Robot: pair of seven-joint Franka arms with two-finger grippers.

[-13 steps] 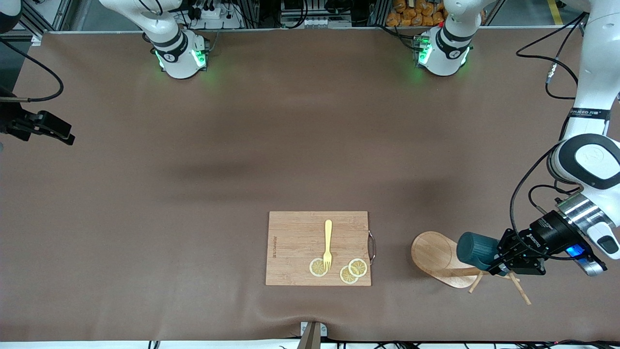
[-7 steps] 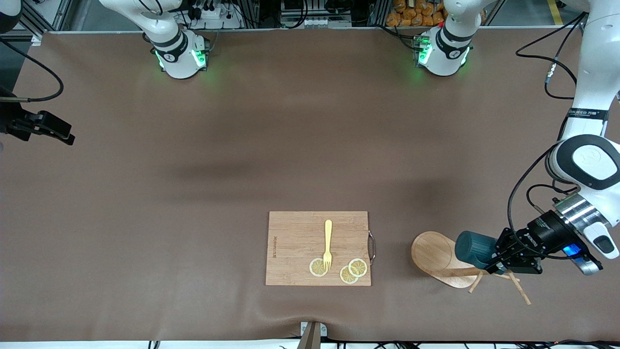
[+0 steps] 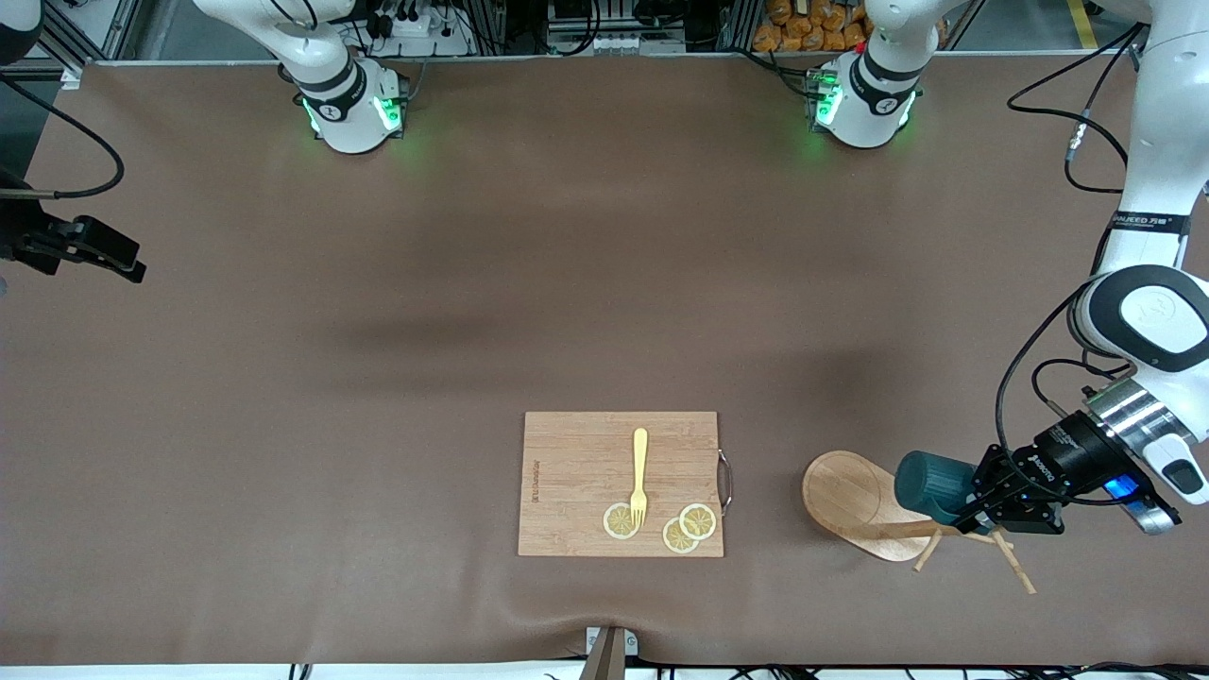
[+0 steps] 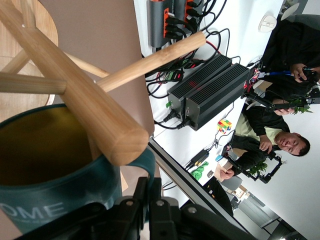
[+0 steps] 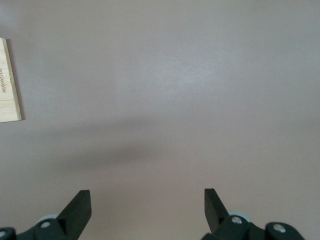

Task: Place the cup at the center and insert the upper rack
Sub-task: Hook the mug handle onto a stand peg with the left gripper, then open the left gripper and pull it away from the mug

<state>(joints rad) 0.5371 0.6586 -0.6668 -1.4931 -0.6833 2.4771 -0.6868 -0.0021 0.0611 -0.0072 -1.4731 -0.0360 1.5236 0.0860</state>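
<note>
Cup (image 3: 930, 483), dark teal, tan inside, lying sideways on the upper rack (image 3: 855, 501), mouth toward the post end; handle clamped in the left claw (image 3: 973, 515), fingers closed on it. Rack stands upright on the desk (image 3: 378, 378) at the left arm's end, beside the cutting board (image 3: 621, 484) bearing fork (image 3: 639, 475) and lemon slices (image 3: 661, 525). Right claw (image 5: 147, 210): fingers wide apart, holding nothing, over bare desk, waiting.

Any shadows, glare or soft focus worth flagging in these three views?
Front view: even lighting, soft arm shadows across the brown table, green base-light glow near the top. Left wrist view: cup and upper rack very close, people in the background overexposed. Right wrist view: pale washed-out table, one faint diagonal shadow, right gripper fingers open and dark.
</note>
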